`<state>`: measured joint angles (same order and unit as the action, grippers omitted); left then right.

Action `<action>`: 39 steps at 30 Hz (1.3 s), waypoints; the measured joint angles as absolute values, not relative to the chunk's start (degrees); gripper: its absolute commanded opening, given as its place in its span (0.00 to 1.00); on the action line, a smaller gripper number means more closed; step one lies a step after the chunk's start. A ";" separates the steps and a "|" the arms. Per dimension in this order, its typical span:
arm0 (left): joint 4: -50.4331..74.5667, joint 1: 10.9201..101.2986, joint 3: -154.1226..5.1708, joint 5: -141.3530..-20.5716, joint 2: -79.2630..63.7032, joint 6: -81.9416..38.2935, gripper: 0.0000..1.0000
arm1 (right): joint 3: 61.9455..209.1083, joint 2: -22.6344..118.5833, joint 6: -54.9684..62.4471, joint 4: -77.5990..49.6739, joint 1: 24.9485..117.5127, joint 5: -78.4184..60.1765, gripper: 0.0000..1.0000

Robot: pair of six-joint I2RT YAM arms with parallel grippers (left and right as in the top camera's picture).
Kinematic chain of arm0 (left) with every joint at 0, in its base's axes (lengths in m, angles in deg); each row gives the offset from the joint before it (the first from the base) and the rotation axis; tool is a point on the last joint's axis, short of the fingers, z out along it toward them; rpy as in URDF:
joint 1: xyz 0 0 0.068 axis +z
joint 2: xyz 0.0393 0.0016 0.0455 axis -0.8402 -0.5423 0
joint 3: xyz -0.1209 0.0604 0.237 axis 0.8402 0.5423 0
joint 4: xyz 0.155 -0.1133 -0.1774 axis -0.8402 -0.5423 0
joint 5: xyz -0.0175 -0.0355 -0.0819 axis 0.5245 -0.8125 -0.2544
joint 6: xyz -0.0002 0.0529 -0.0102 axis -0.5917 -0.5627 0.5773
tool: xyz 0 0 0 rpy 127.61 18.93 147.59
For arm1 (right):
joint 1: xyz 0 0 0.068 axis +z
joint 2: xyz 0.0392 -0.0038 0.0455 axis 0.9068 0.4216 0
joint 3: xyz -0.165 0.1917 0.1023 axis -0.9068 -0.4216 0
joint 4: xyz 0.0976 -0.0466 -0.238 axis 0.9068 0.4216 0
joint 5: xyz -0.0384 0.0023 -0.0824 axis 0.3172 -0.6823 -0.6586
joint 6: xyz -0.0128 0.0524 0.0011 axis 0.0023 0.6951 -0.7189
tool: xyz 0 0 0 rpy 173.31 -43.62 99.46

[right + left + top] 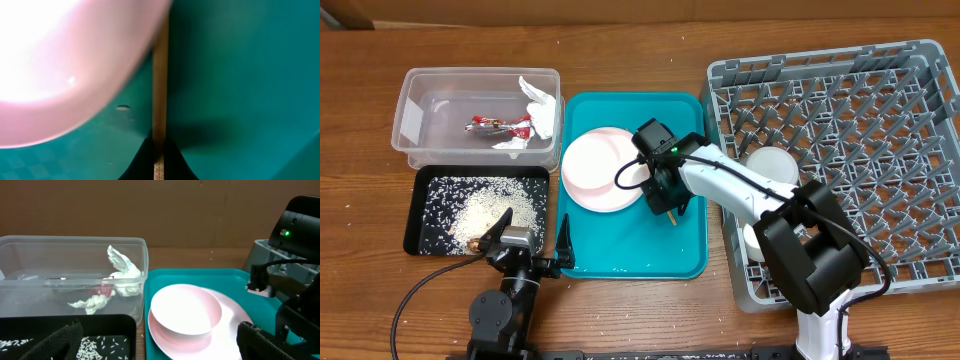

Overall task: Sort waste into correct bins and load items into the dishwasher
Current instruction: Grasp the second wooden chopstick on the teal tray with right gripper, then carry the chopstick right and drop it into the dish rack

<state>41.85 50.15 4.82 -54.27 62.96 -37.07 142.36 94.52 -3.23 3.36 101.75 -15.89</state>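
My right gripper (665, 205) is over the teal tray (685, 255), shut on the wooden chopsticks (159, 90), which run under the pink plate's rim. The pale pink plate (582, 185) holds the smaller pink dish (186, 307). My left gripper (532, 240) is open and empty at the near table edge, between the black tray and the teal tray. The clear tub (420, 110) holds the white napkin (540, 110) and red wrapper (498, 126). The black tray (420, 235) holds rice scraps (485, 208). The grey dish rack (880, 120) holds a white bowl (768, 165) and a white cup (754, 240).
The right arm (750, 190) reaches from the table's near right edge across the rack's left wall to the teal tray. A few rice grains lie on the teal tray's near part.
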 measured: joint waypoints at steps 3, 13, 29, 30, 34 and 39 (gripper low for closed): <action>41.85 50.15 4.82 -54.27 62.98 -37.07 1.00 | 142.79 94.45 -2.69 4.47 100.07 -15.97 0.04; 41.85 50.15 4.82 -54.27 62.98 -37.07 1.00 | 147.38 79.57 -2.01 7.18 89.05 -16.83 0.04; 41.85 50.15 4.82 -54.27 62.98 -37.07 1.00 | 141.24 76.81 -4.30 8.74 82.54 -19.69 0.40; 41.85 50.15 4.82 -54.27 62.98 -37.07 1.00 | 141.26 76.79 -4.22 8.76 82.85 -20.04 0.40; 41.85 50.15 4.82 -54.27 62.98 -37.07 1.00 | 141.53 76.68 -4.26 8.74 83.79 -19.73 0.40; 41.85 50.15 4.82 -54.27 62.98 -37.07 1.00 | 142.55 75.53 -2.60 2.73 88.57 -11.97 0.40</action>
<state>41.85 50.15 4.82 -54.27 62.98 -37.07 142.55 75.53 -2.60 2.73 88.57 -11.97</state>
